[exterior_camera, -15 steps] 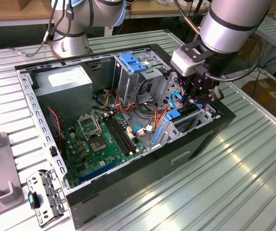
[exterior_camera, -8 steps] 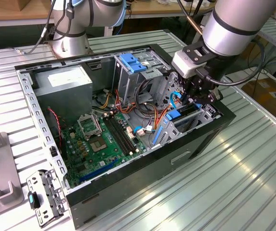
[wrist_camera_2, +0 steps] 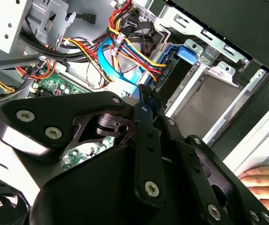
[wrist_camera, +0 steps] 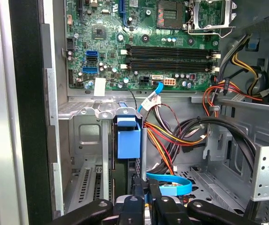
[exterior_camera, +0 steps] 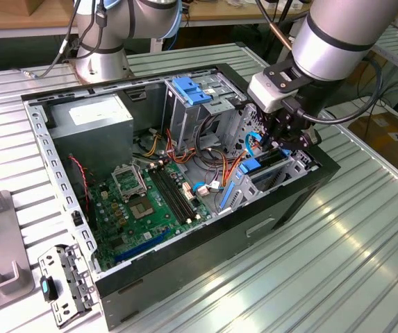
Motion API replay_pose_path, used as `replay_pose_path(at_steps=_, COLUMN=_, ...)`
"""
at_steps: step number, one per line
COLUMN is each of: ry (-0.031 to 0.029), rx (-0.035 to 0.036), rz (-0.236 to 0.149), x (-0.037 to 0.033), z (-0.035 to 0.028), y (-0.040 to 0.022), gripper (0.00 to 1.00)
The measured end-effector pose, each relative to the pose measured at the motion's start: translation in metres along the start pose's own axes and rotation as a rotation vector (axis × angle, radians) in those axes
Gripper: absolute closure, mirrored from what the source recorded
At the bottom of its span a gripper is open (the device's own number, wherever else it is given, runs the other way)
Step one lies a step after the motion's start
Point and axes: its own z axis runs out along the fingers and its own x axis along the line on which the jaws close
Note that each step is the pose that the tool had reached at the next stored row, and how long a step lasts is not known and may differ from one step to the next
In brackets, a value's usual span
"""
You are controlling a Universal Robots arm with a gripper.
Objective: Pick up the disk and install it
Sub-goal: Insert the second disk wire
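While the tool (exterior_camera: 290,136) hangs at the top of the open computer case (exterior_camera: 60,173) on the ribbed worktop (exterior_camera: 337,263), the disk (exterior_camera: 262,166) stands on edge in the drive bay (exterior_camera: 292,166) at the case's front corner, on the exterior view's right.

Item: tool, dark linkage fingers. State: drawn close together at the disk's upper edge; whether they pinch it cannot be told, since the tips are hidden behind the linkage in both wrist views.

Item: disk. Dark flat body in a bright blue plastic carrier; in the first wrist view its blue tab (wrist_camera: 128,138) rises between the grey metal bay walls, and it looks partly to mostly seated (depth not readable).

Item: cable bundle (wrist_camera: 172,136), red, orange, yellow and black, plus a thin blue cable (wrist_camera: 169,185) looped just beside the bay.

Risks, as judged:
- Carrier rails could miss the bay guides if the disk is tilted, and jam part-way.
- Cables beside the bay could be caught under the carrier or snagged by the fingers.
- A person's hand (wrist_camera_2: 263,183) rests on the worktop near the case in the second wrist view; an arm swing could reach it.
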Motion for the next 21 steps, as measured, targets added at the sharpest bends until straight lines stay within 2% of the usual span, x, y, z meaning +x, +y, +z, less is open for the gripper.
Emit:
replay_pose_path(at_steps=4, ry=-0.0013, rx=0.0, rz=0.0, x=0.0001, z=0.0, y=0.0, gripper=0.84)
replay_pose_path(at_steps=7, ry=-0.0111, rx=0.0007, rz=0.002, x=0.0021, z=0.0004, y=0.0001, gripper=0.84)
replay_pose_path(at_steps=9, ry=-0.0182, rx=0.001, rz=0.003, x=0.0071, z=0.0018, y=0.0003, gripper=0.84)
replay_pose_path(at_steps=14, ry=-0.0185, rx=0.001, rz=0.003, x=0.009, z=0.007, y=0.0009, gripper=0.84)
replay_pose_path(at_steps=21, ry=-0.0186, rx=0.001, rz=0.002, x=0.0096, z=0.0081, y=0.0004, gripper=0.84)
